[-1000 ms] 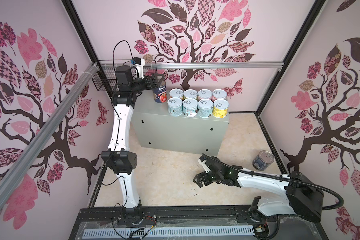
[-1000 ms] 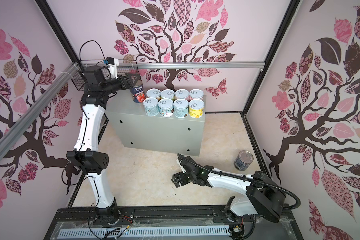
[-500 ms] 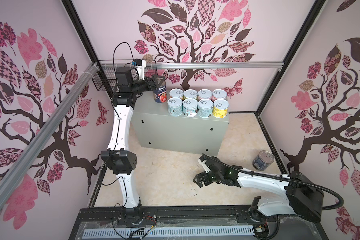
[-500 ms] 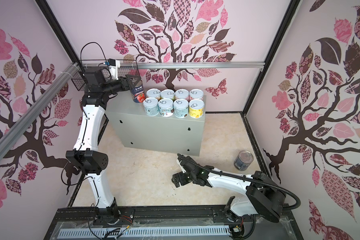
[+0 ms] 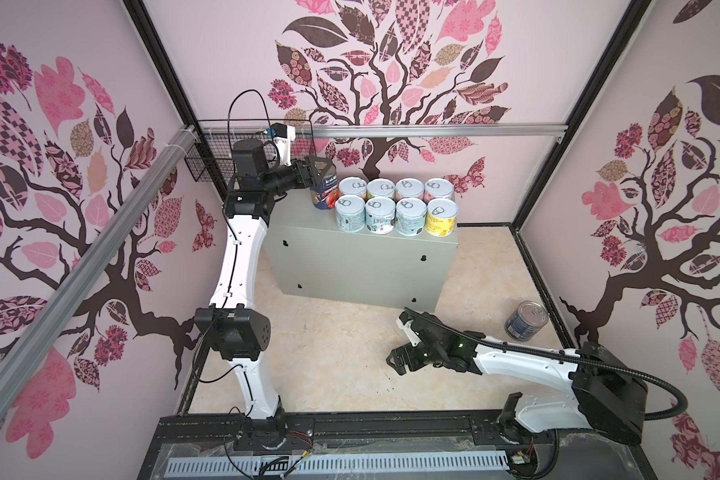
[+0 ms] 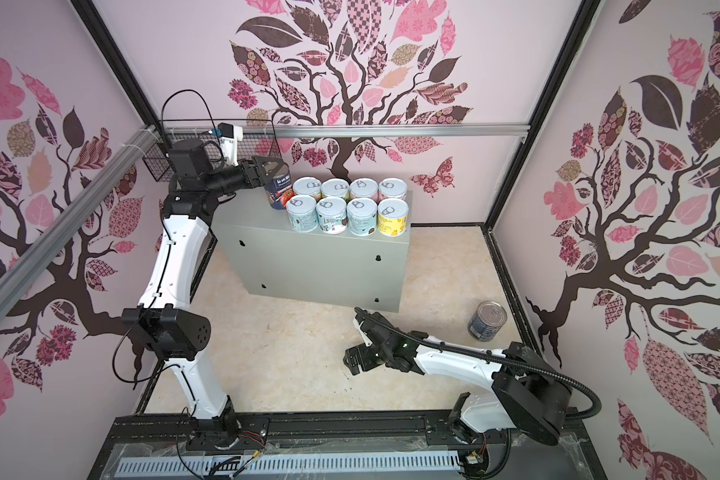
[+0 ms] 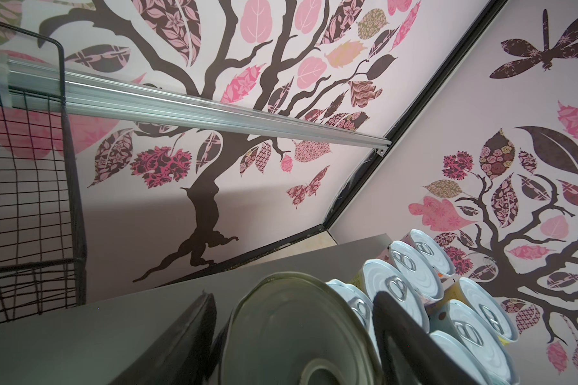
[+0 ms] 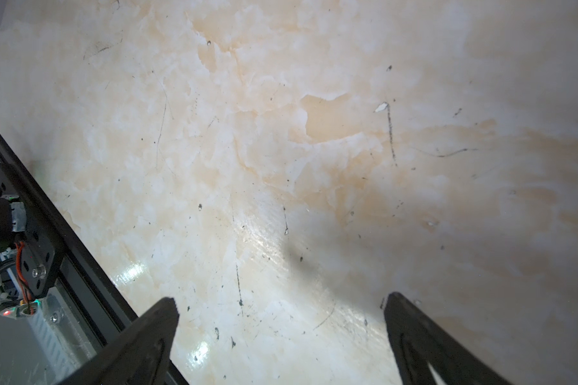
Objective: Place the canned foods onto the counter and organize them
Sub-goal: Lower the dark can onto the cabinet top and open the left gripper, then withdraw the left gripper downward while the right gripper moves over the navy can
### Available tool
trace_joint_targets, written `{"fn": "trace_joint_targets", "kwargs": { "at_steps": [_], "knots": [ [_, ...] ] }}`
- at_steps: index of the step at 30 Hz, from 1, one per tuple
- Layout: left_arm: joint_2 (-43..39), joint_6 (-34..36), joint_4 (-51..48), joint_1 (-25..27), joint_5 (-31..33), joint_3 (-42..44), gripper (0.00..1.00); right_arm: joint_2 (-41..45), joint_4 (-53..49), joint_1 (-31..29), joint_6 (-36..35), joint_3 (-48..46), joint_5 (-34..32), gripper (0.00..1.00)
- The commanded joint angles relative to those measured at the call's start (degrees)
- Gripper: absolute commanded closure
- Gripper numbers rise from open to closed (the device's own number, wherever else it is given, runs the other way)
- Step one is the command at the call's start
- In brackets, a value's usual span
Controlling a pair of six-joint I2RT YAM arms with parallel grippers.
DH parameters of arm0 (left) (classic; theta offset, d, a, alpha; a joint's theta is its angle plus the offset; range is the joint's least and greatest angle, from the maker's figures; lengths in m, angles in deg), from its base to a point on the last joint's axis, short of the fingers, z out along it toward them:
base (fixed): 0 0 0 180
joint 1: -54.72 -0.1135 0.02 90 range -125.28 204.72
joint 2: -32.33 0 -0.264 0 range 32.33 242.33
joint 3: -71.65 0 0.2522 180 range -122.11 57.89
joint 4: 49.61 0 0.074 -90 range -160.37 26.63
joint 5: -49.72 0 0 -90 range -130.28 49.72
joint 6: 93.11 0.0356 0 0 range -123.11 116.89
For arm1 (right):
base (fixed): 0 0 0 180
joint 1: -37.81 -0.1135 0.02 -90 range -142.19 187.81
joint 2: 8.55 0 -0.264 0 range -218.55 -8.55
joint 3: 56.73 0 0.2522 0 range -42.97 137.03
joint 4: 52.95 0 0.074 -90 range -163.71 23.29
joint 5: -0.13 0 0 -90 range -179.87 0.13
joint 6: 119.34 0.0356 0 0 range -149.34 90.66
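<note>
Left gripper (image 5: 317,172) straddling tall cylindrical tomato can (image 5: 324,192) on grey metal counter (image 5: 362,257) – can't tell if gripping; right gripper (image 5: 400,360) hanging wide open – dark-blue can (image 5: 526,320) sitting well apart on floor

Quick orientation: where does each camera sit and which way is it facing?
Top views: overhead, base side, looking down at counter, floor; both arms show.
Left wrist: above counter, facing back wall; fingers flank tall can.
Right wrist: low, facing bare floor; open fingers show.
Shared: top and left wrist views both show tall can, short cans.
</note>
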Motion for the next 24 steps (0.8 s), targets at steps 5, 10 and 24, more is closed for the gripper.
{"fn": "trace_joint_targets", "kwargs": {
  "at_steps": [5, 10, 24],
  "knots": [
    [-3.09, 1.43, 1.31, 0.74, -0.17, 2.00, 0.24, 0.99, -1.30, -0.24, -1.02, 0.21, -1.00, 0.00],
    [-4.43, 2.36, 0.20, 0.69, 2.83, 2.12, 0.16, 1.53, -1.89, -0.27, -1.02, 0.62, -1.17, 0.00],
    [-18.98, 3.91, -0.40, -0.53, 15.19, 14.26, 0.02, 9.66, -7.87, -0.09, 2.12, 2.35, -8.99, 0.00]
  ]
}}
